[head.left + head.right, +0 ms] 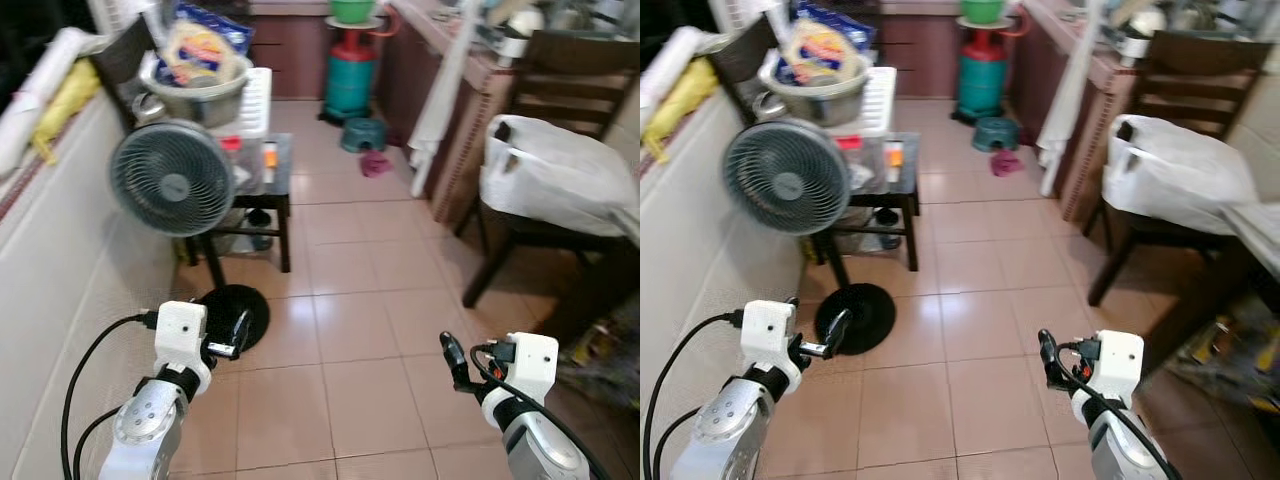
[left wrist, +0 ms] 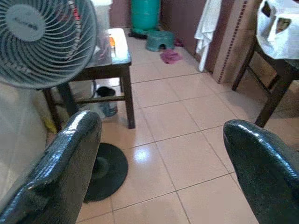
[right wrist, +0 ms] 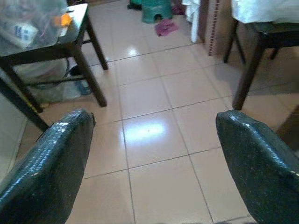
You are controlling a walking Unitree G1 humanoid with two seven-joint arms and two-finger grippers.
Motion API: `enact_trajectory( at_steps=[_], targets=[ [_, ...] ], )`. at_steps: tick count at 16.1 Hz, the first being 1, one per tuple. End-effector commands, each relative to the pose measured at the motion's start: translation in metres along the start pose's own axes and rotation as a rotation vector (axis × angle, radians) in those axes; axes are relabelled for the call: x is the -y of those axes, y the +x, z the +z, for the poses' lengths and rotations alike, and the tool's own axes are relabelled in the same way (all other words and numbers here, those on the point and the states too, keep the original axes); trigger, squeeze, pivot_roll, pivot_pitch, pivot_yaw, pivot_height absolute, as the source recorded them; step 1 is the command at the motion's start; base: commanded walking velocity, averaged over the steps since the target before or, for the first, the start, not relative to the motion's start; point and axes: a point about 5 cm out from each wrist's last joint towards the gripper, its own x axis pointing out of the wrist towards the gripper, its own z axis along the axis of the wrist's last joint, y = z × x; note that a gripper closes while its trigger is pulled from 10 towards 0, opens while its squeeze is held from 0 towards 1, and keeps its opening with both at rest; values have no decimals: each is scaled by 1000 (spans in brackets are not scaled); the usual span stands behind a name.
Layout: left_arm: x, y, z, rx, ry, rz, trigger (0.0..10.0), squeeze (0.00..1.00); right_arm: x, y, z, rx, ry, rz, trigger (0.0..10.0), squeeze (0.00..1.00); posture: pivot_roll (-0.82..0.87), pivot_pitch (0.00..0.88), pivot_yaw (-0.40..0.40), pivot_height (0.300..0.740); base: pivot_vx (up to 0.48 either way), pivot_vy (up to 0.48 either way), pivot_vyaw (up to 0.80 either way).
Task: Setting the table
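Beyond both empty, spread grippers, perhaps a dining chair (image 1: 560, 120).

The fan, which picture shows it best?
The left eye view: the fan shows whole, head, pole and round base. The right eye view shows it much the same. The left wrist view cuts off its head; the right wrist view catches just its pole.

Domestic kitchen area with a tiled floor (image 1: 340, 300). Ahead of the left tool (image 1: 236, 338): a pedestal fan (image 1: 172, 178) and a small bench (image 1: 268, 170) carrying a metal pot (image 1: 197, 95). Further ahead, probably a gas cylinder (image 1: 350, 78). Ahead of the right tool (image 1: 452, 358): a wooden chair (image 1: 570, 90).
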Motion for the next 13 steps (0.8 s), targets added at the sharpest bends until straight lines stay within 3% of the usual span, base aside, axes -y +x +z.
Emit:
enact_trajectory(
  at_steps=[1,9,13],
  targets=[
    [-2,0,-3,-26,2,6,10000,0,0,-1,3,8,7,-7,10000,0,-4,0,-14,740,0,0,-769],
    [-1,9,2,-9,36,-3,10000,0,-1,-3,3,7,18,-35,10000,0,-18,0,-17,740,0,0,-770],
    [8,7,-5,-18,28,-6,10000,0,8,-1,14,7,-9,-50,10000,0,-29,0,-47,740,0,0,-769]
  ],
)
